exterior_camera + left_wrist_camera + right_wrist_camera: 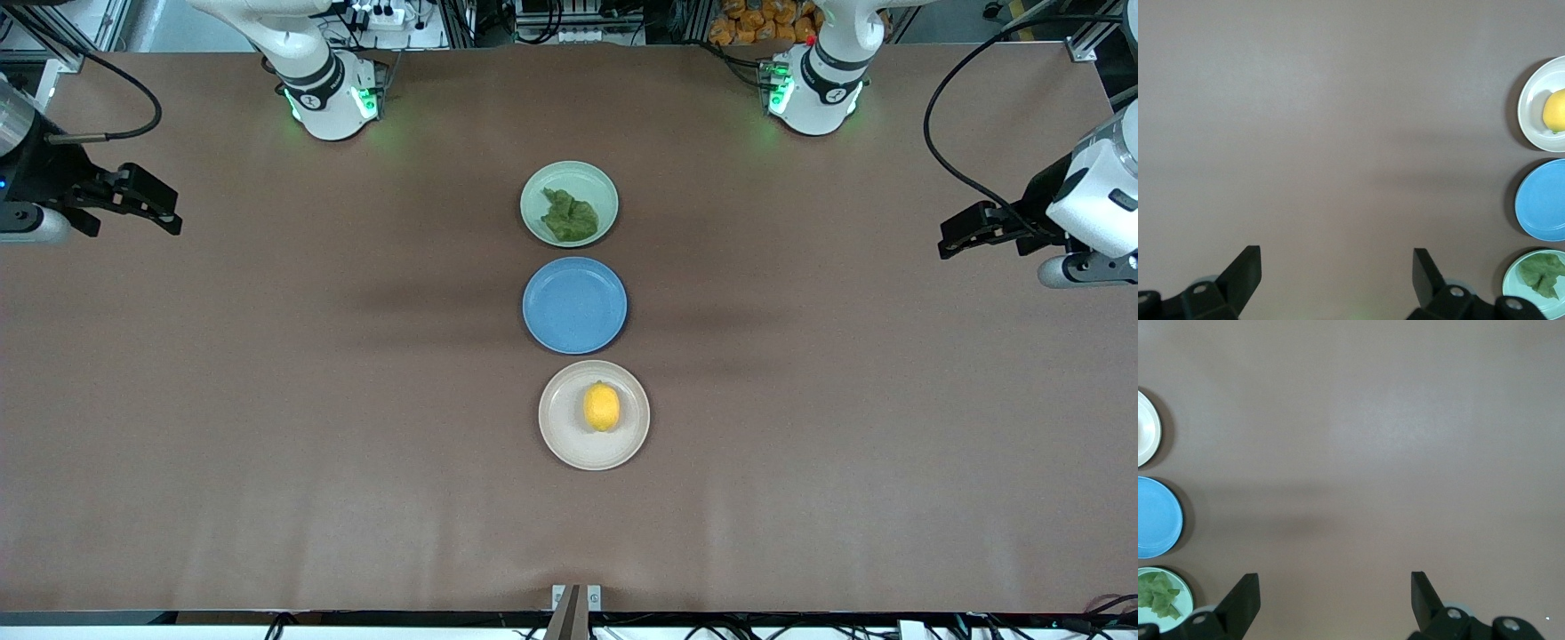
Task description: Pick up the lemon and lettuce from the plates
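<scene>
Lemon (602,407) and lettuce (570,216) on plates; left end effector (1337,277) and right end effector (1335,600) wide

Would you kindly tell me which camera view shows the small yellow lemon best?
The front view: the small oval yellow lemon lies whole on the beige-cream round plate. The left wrist view cuts the lemon at the frame's edge; the right wrist view shows only that plate's rim.

Two glossy white arms with black joint bands, green-lit bases, looping black cables, end in the matte black left hand (956,242) and right hand (164,216).
</scene>
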Tool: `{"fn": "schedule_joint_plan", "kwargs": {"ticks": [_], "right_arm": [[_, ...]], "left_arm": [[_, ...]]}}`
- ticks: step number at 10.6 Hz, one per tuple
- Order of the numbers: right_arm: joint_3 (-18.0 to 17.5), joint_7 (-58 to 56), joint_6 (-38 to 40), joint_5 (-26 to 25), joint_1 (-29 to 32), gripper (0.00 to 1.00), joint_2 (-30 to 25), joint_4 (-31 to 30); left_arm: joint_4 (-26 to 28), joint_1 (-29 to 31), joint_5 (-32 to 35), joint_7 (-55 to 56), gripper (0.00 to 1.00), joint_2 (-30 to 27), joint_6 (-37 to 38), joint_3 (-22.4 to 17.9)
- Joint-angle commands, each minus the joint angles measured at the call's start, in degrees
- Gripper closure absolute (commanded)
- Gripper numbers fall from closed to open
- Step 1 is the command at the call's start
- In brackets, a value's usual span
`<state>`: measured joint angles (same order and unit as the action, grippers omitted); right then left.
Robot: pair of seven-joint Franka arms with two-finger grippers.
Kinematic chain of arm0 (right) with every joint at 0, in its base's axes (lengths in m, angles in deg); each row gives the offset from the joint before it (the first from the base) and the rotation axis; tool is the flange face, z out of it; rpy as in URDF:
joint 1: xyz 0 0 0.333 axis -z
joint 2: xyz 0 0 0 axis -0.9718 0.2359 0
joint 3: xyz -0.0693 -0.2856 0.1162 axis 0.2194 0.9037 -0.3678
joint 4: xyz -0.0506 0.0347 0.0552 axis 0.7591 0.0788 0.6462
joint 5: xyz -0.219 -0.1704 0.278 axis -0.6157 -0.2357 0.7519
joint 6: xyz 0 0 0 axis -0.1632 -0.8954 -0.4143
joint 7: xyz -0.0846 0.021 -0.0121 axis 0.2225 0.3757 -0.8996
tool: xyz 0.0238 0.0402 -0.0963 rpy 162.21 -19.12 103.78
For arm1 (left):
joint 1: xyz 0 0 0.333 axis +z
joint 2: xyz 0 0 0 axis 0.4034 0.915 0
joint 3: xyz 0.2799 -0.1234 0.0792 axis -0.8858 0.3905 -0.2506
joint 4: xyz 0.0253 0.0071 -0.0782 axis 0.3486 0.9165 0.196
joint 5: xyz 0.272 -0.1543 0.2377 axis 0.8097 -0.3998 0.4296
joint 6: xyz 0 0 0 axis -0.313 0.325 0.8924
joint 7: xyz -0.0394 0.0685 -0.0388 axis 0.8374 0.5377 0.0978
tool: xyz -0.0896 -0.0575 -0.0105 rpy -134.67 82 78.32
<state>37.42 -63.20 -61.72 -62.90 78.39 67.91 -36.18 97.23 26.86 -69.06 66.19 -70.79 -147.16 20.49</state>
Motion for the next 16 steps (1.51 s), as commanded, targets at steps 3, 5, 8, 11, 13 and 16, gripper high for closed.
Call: {"fn": "schedule_joint_plan", "kwargs": {"ticks": [3,5,8,11,13,16], "right_arm": [[-0.6,0.0,0.3,0.7,1.0,0.0,0.2,0.5],[-0.6,0.0,0.3,0.7,1.0,0.0,0.2,0.4],[-0.6,0.0,0.3,0.7,1.0,0.0,0.2,0.4],[-0.6,0.0,0.3,0.7,1.0,0.0,0.2,0.4],[-0.6,-0.1,0.5,0.6,1.0,0.0,0.2,0.3],[-0.6,-0.1,0.5,0.6,1.0,0.0,0.9,0.3]], "left_arm": [[-0.3,0.2,1.3,-1.1,0.0,0.1,1.1,0.7],[-0.3,0.2,1.3,-1.1,0.0,0.1,1.1,0.7],[-0.3,0.1,1.4,-1.1,0.0,0.4,1.1,0.7],[-0.3,0.0,1.4,-1.1,0.0,0.7,0.9,0.7],[-0.3,0.0,1.4,-1.1,0.0,1.3,0.7,0.7],[-0.4,-2.7,1.4,-1.0,0.0,4.1,-0.2,0.9]]}}
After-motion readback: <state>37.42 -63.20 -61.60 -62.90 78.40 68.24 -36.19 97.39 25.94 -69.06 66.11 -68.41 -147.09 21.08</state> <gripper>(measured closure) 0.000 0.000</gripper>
